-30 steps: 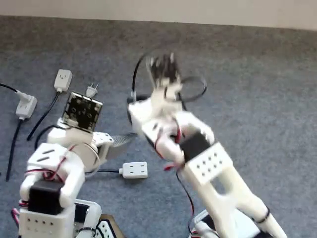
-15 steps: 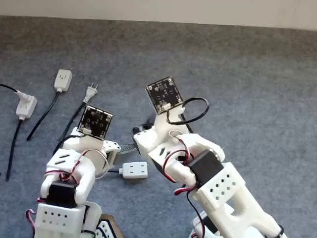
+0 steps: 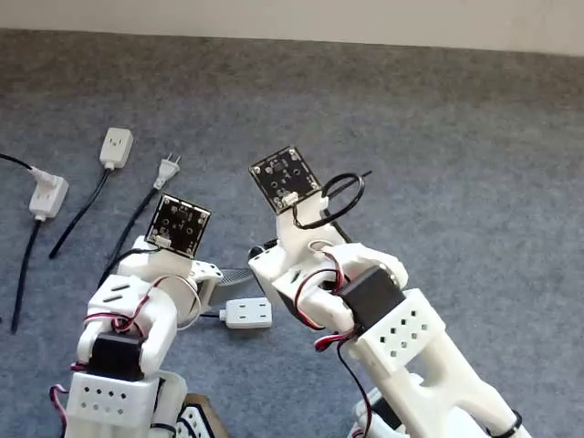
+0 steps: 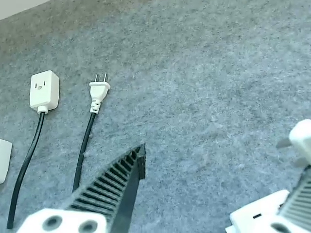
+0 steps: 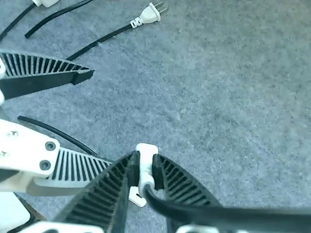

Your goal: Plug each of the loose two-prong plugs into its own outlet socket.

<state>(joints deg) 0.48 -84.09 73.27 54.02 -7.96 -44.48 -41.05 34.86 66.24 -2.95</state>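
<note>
**Right gripper clamping a plug, left gripper gaping beside it**

The right gripper is pinching a white two-prong plug, the held plug, between its ribbed black fingers. The jaws are closed down to the plug's width. The plug's black cord is trailing back from it toward the wrist.

The left gripper is standing wide open and holding nothing, its two fingers spread apart over grey carpet. It is sitting just beside the right gripper's fingertips. In the right wrist view one of its fingers is passing behind a right-gripper finger, and I cannot tell whether they are touching.

The loose plug is lying well ahead of the left gripper's fingertips. Its prongs are pointing away from the gripper and its black lead is running back toward it. Just beside that plug, on the side away from the right gripper, the far socket is lying face up, its own lead also running back.

The near socket is lying behind both grippers' fingertips, between the two arms and close to the left arm's wrist.

Farther out past the far socket, a third socket is lying with what looks like a plug seated in it.
</note>
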